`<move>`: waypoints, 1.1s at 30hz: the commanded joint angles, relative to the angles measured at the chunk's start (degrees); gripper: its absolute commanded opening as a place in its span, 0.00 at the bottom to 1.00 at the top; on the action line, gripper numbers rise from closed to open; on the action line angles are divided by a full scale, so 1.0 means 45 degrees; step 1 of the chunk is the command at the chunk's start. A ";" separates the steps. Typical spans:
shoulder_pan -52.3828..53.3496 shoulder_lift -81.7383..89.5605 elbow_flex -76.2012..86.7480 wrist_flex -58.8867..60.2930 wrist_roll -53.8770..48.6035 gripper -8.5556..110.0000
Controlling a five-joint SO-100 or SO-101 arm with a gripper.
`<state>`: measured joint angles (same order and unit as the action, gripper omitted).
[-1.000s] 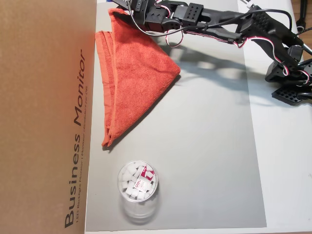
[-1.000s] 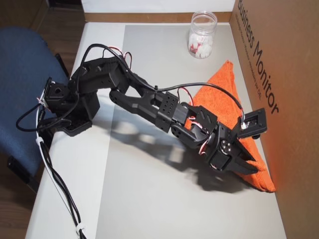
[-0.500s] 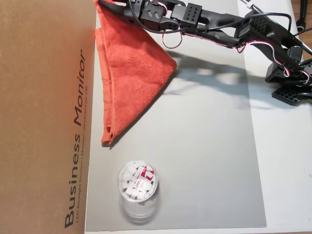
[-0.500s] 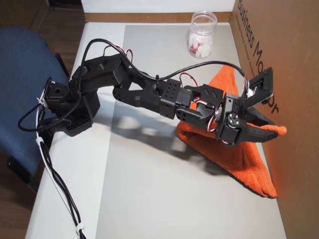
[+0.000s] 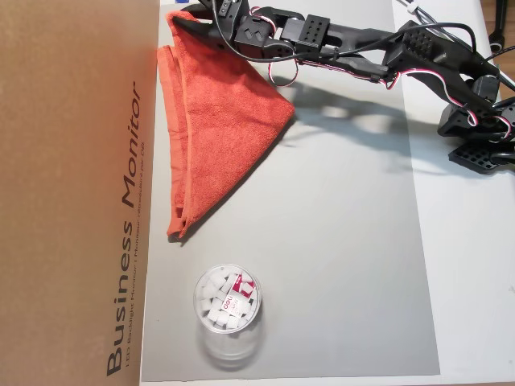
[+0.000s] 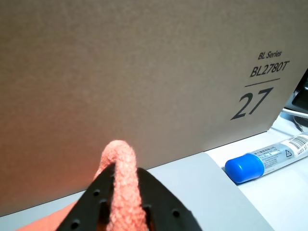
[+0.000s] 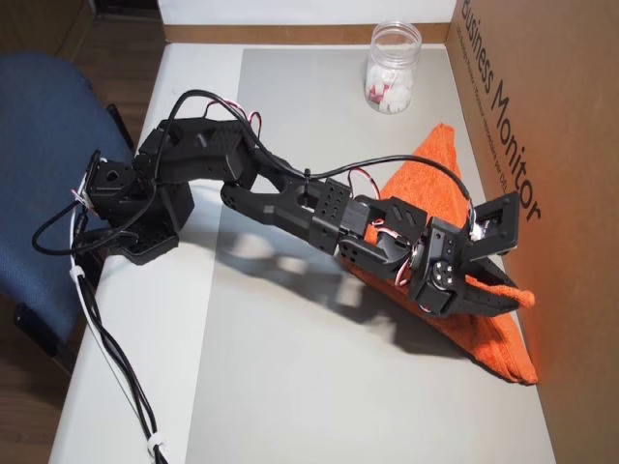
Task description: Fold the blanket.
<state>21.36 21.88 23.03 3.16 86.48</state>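
Blanket point(image 5: 221, 129) is fuzzy orange-red terry, folded into a triangle on the smooth grey mat point(image 5: 338, 265), right against the cardboard box point(image 5: 72, 193). Black plastic gripper point(image 7: 517, 298) is pinched on a rolled-up corner, lifting it slightly.

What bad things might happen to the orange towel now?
The pincer pinches just a small bunched bit of the blanket, as the wrist view shows, so it might slip out. The cardboard box stands right beside the pincer, so the arm may bump it. The fold might land crooked.
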 commanded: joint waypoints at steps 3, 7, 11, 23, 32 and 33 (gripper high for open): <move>0.0039 -0.0156 -0.0273 -0.0312 -0.0254 0.07; 0.0098 -0.0625 -0.0273 -0.0312 -0.1406 0.07; 0.0098 -0.0781 -0.0273 -0.0312 -0.2168 0.07; 0.0000 -0.0645 -0.0273 -0.0137 -0.2051 0.23; -0.0117 0.0410 -0.0059 -0.0117 -0.2031 0.23; -0.0137 0.0547 -0.0059 -0.0098 -0.2031 0.23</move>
<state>21.01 18.02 23.38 3.08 77.08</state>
